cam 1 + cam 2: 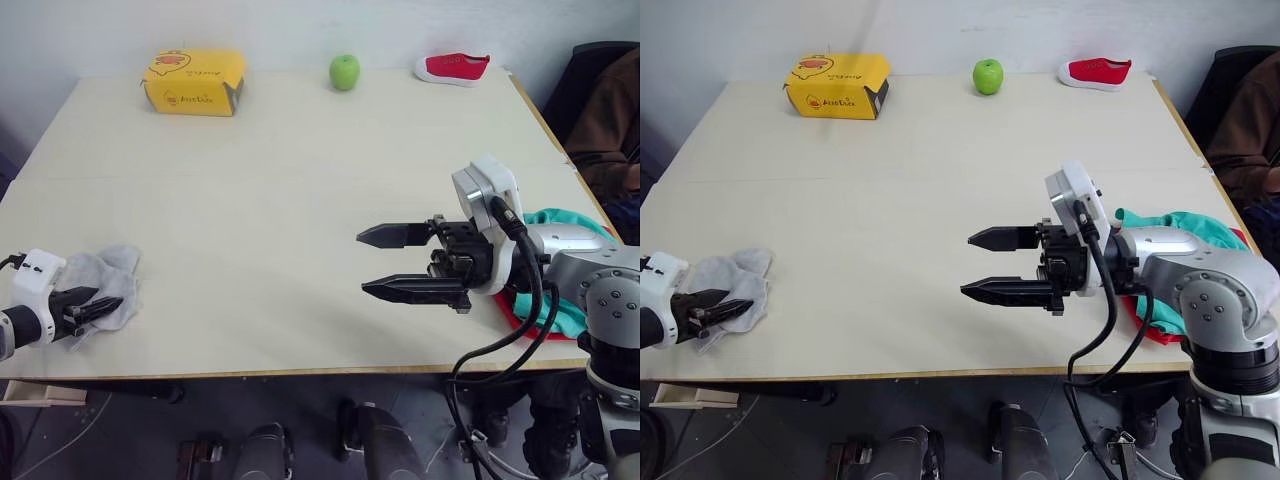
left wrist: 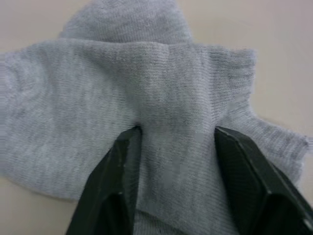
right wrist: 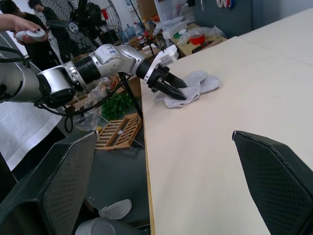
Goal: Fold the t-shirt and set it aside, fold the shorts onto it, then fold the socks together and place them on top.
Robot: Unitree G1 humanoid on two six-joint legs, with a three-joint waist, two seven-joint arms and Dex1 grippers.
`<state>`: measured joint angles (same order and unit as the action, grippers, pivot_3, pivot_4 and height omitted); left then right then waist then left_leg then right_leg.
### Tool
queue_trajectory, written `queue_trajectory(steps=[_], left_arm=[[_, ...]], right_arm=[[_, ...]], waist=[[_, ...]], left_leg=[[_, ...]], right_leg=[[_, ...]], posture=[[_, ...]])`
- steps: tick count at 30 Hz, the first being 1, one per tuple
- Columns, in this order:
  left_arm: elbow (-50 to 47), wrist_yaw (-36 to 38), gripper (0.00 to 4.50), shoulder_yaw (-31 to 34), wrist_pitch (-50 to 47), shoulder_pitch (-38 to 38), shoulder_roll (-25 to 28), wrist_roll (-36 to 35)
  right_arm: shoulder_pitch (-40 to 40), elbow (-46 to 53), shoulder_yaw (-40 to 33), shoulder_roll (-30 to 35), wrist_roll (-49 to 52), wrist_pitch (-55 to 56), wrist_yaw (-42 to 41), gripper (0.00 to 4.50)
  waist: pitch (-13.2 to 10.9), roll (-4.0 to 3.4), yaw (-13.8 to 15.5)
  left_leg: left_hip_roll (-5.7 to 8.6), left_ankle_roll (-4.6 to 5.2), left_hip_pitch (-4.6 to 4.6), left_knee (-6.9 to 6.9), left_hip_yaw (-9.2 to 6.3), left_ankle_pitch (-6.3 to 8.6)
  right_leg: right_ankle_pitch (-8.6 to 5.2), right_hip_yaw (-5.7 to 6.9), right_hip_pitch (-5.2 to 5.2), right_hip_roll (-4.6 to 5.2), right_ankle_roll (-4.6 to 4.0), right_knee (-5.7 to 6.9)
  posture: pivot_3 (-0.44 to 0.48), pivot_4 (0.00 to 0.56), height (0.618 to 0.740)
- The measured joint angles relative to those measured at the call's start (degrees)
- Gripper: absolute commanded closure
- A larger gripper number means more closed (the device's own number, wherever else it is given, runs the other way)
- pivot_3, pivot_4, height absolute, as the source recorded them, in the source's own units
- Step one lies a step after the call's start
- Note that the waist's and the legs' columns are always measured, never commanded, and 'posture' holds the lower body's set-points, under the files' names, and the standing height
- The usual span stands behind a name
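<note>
The light grey socks lie bunched at the table's near left edge. My left gripper is down on them, and in the left wrist view its fingers pinch a ridge of sock fabric between them. At the table's right edge lie the teal shorts on top of the red t-shirt, both partly hidden behind my right arm. My right gripper hovers open over the bare tabletop, left of that pile, with nothing between its fingers.
Along the far edge stand a yellow box, a green apple and a small red shoe. A person in a brown jacket sits on a chair past the right edge. A person's hand holds a controller beyond the left side.
</note>
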<state>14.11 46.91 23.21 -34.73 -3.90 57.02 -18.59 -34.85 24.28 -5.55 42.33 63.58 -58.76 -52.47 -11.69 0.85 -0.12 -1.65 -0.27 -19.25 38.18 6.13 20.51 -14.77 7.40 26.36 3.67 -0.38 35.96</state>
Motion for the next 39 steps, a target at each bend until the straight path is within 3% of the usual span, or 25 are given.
queue_trajectory(steps=[5,11,18,20,25,31,35,39], left_arm=[[-6.0,-0.7,4.5,1.0,-4.4,2.5,-0.3,-0.7],[-11.2,-2.9,4.5,2.0,-10.4,2.9,-1.5,-1.8],[-24.7,-9.4,4.5,1.4,-24.3,0.6,-7.1,-5.0],[-29.4,-13.5,4.5,0.3,-30.4,-2.8,-11.0,-6.1],[-41.3,-23.8,4.5,-1.3,-53.2,-17.4,-28.8,-9.5],[-41.7,-37.3,4.5,-4.8,-57.9,-25.2,-42.3,-10.5],[-38.6,-42.3,4.5,-8.5,-57.9,-28.0,-44.2,-10.6],[-35.0,-44.4,3.39,-10.2,-57.8,-29.6,-47.0,-10.9]], right_arm=[[0.6,0.2,0.0,0.1,-0.1,0.2,0.2,0.0],[0.6,0.1,0.0,0.3,-0.4,0.3,-0.4,0.0],[0.6,0.1,0.0,0.4,-0.5,0.4,-0.9,0.0],[0.6,0.1,0.0,0.5,-0.5,0.4,-0.9,0.0],[1.8,0.3,0.2,0.7,-0.4,0.5,-0.6,0.0],[2.9,0.6,0.3,0.5,-0.4,1.1,-0.3,0.0],[2.9,1.0,0.6,0.1,-0.4,1.3,0.0,0.0],[3.6,1.3,1.0,-0.7,-1.5,2.0,1.4,0.0]], waist=[[0.0,-0.05,0.0],[0.0,-0.06,0.0],[0.0,-0.04,0.8],[0.0,-0.02,1.5],[0.2,0.37,1.7],[0.2,0.45,1.2],[0.2,0.44,1.4],[0.2,0.45,1.6]], left_leg=[[0.0,0.0,0.02,0.0,0.04,0.0],[0.01,0.01,0.02,0.0,0.05,0.01],[0.05,0.04,0.02,0.05,0.04,0.0],[0.07,0.05,0.0,0.11,0.03,-0.03],[0.04,0.05,-0.31,0.67,-0.08,-0.03],[0.0,0.0,-0.21,0.73,-0.02,0.0],[0.01,-0.02,-0.16,0.79,-0.02,-0.01],[0.01,-0.01,-0.2,0.84,-0.02,-0.01]], right_leg=[[0.0,-0.04,0.0,0.0,0.0,0.01],[0.0,-0.07,0.0,0.0,0.0,0.01],[0.01,-0.07,-0.05,0.02,0.02,0.02],[0.03,-0.09,-0.05,0.02,0.04,0.06],[0.11,-0.04,-0.09,-0.06,0.17,0.12],[0.13,-0.09,-0.11,-0.15,0.2,0.26],[0.13,-0.12,-0.15,-0.15,0.2,0.19],[0.13,-0.11,-0.16,-0.14,0.2,0.17]], posture=[[0.0,0.15,0.74],[0.0,0.15,0.74],[0.0,0.15,0.74],[0.0,0.15,0.74],[0.0,0.15,0.74],[0.0,0.15,0.74],[0.0,0.15,0.74],[0.0,0.15,0.74]])
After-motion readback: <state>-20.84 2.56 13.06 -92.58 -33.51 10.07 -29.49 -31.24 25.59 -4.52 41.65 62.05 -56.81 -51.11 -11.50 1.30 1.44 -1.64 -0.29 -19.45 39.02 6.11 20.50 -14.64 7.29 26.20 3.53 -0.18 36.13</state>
